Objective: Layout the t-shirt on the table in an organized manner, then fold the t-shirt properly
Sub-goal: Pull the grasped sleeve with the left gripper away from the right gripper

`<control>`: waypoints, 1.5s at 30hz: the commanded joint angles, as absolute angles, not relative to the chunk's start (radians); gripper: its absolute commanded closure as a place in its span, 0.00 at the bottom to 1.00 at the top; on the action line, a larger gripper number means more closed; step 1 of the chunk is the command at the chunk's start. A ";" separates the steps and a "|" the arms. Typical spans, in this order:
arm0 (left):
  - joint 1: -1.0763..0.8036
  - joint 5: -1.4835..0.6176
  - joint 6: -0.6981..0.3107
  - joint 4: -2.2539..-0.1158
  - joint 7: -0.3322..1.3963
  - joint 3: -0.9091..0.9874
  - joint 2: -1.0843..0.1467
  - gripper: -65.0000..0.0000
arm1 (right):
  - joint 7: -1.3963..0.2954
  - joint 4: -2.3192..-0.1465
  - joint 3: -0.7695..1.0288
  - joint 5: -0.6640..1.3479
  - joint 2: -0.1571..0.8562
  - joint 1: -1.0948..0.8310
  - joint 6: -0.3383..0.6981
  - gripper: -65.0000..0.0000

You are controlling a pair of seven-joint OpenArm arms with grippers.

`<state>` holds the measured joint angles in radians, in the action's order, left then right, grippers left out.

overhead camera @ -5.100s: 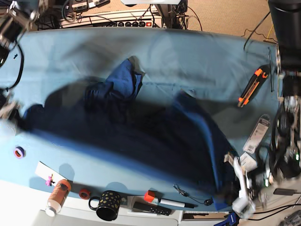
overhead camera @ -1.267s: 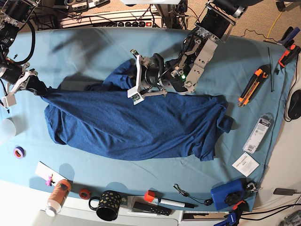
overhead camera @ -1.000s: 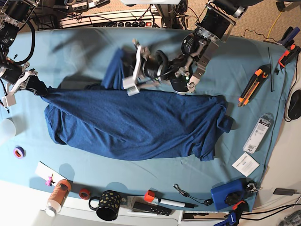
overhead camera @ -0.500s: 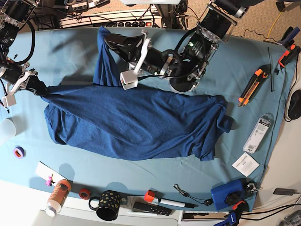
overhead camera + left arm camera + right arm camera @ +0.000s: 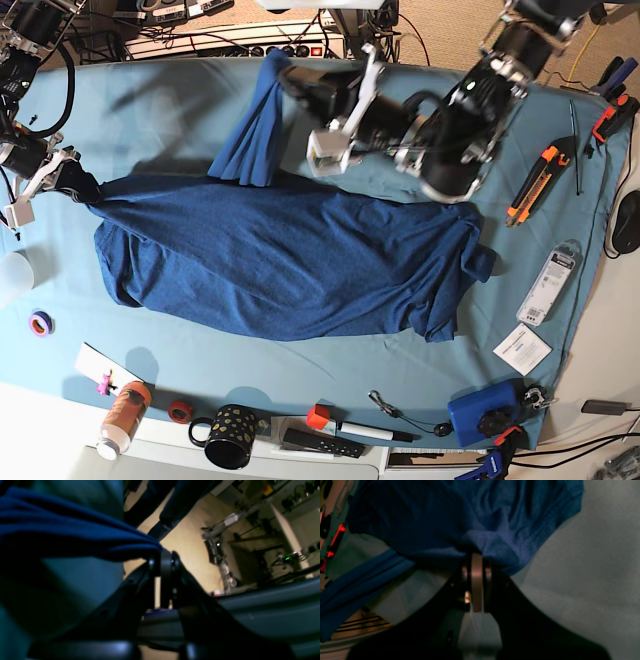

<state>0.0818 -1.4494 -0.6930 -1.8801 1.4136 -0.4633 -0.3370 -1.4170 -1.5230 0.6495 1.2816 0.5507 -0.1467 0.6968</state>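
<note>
1. The left arm is showing black rounded housings with silver-grey link plates and looping black cables.
2. A white block-shaped camera module is sitting near its wrist.
3. The left gripper is showing 2 black fingers closed on the blue t-shirt.
4. The right gripper is showing black fingers closed on the blue t-shirt.
5. The right arm is carrying black cables and a white bracket.

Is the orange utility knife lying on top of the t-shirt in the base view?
No, the orange utility knife lies on the table, apart from the t-shirt.
</note>
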 commanded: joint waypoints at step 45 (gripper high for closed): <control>-0.164 -1.484 -0.698 -2.356 1.396 0.992 -0.544 1.00 | -1.396 -1.537 0.656 1.151 0.579 -0.136 0.698 1.00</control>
<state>-0.1688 -1.4643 -0.6941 -2.3444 1.4170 0.9878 -0.5262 -1.4170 -1.5230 0.6495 1.1324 0.5507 -0.1463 0.6968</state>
